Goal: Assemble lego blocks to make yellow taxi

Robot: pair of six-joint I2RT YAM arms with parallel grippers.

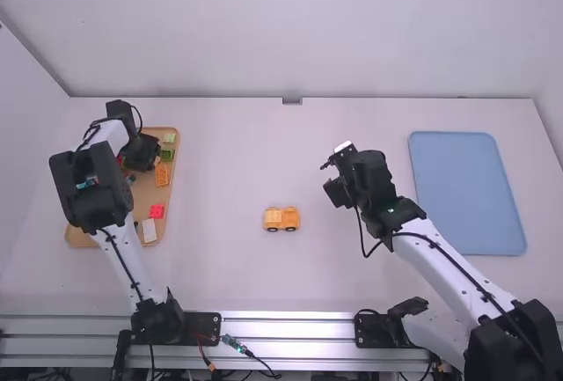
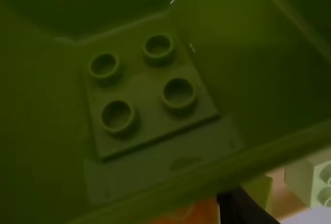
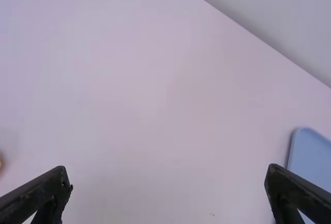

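Hanging over the table (image 1: 229,161), the right gripper (image 1: 331,179) has its fingers (image 3: 39,195) spread wide, with nothing between them. The yellow-orange vehicle (image 1: 281,218) sits on the table between the two arms, well apart from those fingers, to their left and nearer the arm bases.

The left gripper (image 1: 147,154) is over the far part of the tan tray (image 1: 149,194), well apart from the vehicle. A dark green walled piece (image 2: 139,94) with four studs inside lies very close to the left wrist camera; whether that gripper is open or has hold of the piece, I cannot tell. Near it in the tray are a pale green block (image 1: 169,137) and an orange block (image 1: 162,175); a red block (image 1: 157,211) and a white block (image 1: 149,230) lie nearer the arm's base. A blue tray (image 1: 466,192) lies on the right.
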